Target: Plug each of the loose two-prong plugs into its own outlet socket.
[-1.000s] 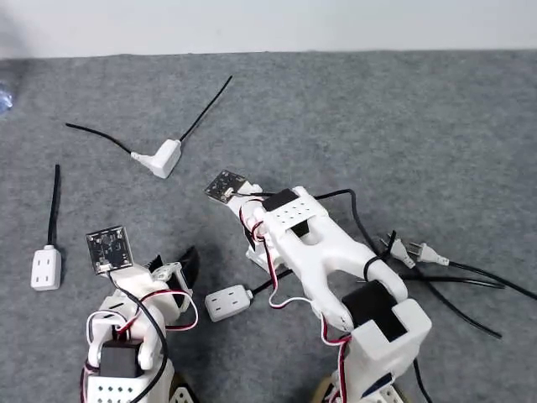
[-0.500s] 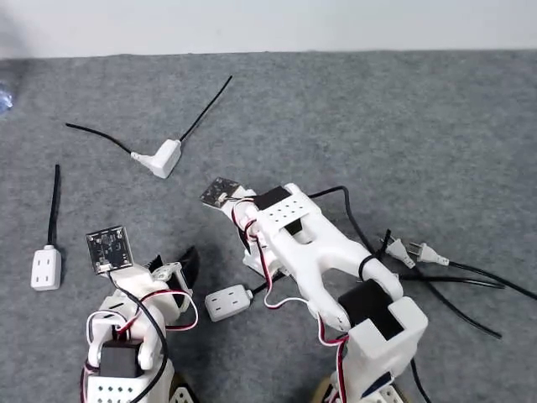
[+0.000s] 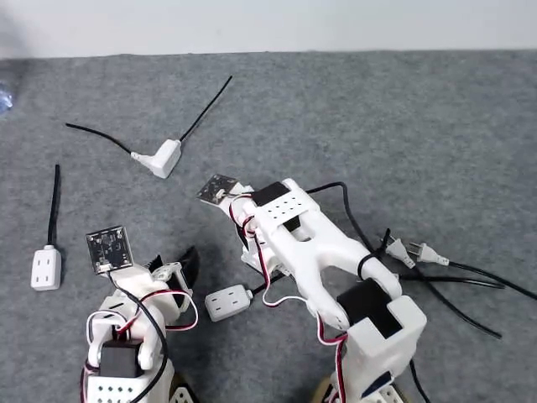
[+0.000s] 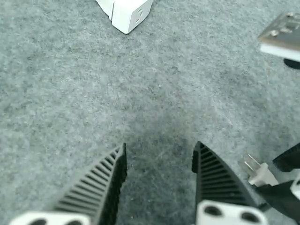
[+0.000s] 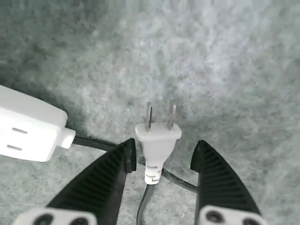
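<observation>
A white two-prong plug (image 5: 158,137) lies on the grey carpet between the open fingers of my right gripper (image 5: 165,146), prongs pointing away from it; I cannot tell whether the fingers touch it. A white outlet socket (image 5: 29,133) on a black cord lies just beside it, and is the socket (image 3: 229,302) between the two arms. The same plug (image 4: 256,171) lies off to one side of my left gripper (image 4: 160,149), which is open over bare carpet. Two more plugs (image 3: 409,249) lie to the right of the right arm. Farther sockets lie at the left (image 3: 46,269) and back left (image 3: 159,158).
Black cords (image 3: 453,281) trail from the plugs across the carpet to the right edge. The right arm's white body (image 3: 310,243) covers the carpet's middle. A pale wall (image 3: 268,25) borders the far side. Open carpet stretches across the back right.
The right arm has shifted a little to the left over the last second. The left arm, sockets and far plugs have not moved.
</observation>
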You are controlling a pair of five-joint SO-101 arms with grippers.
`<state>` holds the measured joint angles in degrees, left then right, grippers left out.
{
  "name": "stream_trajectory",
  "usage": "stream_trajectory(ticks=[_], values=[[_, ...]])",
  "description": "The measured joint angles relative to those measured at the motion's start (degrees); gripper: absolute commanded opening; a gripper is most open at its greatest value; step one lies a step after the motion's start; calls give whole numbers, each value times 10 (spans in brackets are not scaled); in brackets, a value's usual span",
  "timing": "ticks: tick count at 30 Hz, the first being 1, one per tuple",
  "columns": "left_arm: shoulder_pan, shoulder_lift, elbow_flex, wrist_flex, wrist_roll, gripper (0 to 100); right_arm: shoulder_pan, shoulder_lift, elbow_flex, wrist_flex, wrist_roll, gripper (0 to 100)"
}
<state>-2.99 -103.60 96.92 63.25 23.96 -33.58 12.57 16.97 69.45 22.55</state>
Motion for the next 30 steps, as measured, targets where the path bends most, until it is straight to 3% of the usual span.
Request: stream_trajectory(ticks=[5,13,19,30], values=[[0,0,0,0,0,218,0,0,0,-4,0,71],[0,0,0,0,0,218,0,16,-1,-4,0,136],[0,0,0,0,0,218,0,55,-19,-9,-1,3],[0,0,0,0,0,218,3,50,-25,-10,5,8]])
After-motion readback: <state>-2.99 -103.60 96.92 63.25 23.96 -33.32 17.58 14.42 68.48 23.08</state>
